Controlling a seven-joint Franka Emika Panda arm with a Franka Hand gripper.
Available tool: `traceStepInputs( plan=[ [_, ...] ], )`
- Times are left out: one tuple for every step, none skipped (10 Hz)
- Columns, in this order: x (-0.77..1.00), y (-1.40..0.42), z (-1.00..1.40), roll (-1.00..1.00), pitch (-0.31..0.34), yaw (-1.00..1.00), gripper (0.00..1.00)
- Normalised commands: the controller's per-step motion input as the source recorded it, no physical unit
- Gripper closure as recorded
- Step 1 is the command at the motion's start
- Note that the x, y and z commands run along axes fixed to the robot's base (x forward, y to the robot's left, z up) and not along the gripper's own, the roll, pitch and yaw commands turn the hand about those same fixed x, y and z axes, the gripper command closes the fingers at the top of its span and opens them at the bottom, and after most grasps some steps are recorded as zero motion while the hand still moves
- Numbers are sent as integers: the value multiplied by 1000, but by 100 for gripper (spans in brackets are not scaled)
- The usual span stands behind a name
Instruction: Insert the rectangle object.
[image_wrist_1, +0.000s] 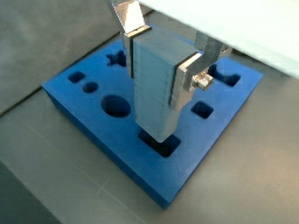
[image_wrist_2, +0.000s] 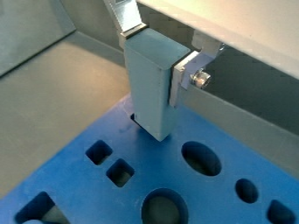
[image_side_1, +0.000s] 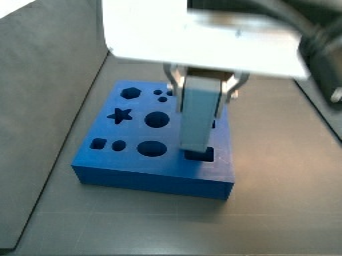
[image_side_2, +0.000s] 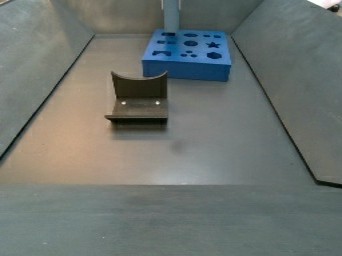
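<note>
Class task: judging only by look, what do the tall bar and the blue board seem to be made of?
The rectangle object, clamped upright in the end effector with its foot at a slot: probably plastic or painted metal, with smooth light blue-grey faces, crisp edges and a soft sheen. The blue board: likely matte foam or plastic, uniform in colour, with cleanly cut holes.

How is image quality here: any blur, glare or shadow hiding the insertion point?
In both wrist views the rectangle object and gripper look soft but readable, with its lower end at a hole in the blue board. In a side view, a bright, overexposed blur of the arm fills the top above the board. In the other side view the bar is small and cut off.
</note>
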Motion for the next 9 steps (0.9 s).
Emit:
traceStepInputs(
  plan=[
    [123, -9, -317, 99, 0, 0, 100],
    [129, -66, -349, 89, 0, 14, 100],
    [131, -154, -374, 67, 0, 106, 100],
    [134, -217, -357, 121, 0, 189, 100],
    [117, -231, -371, 166, -4, 194, 100],
    [91, -254, -357, 184, -7, 183, 100],
    [114, -186, -443, 193, -14, 180, 100],
    [137, -123, -526, 249, -23, 171, 100],
    [211, -91, -546, 291, 0, 129, 100]
  ],
)
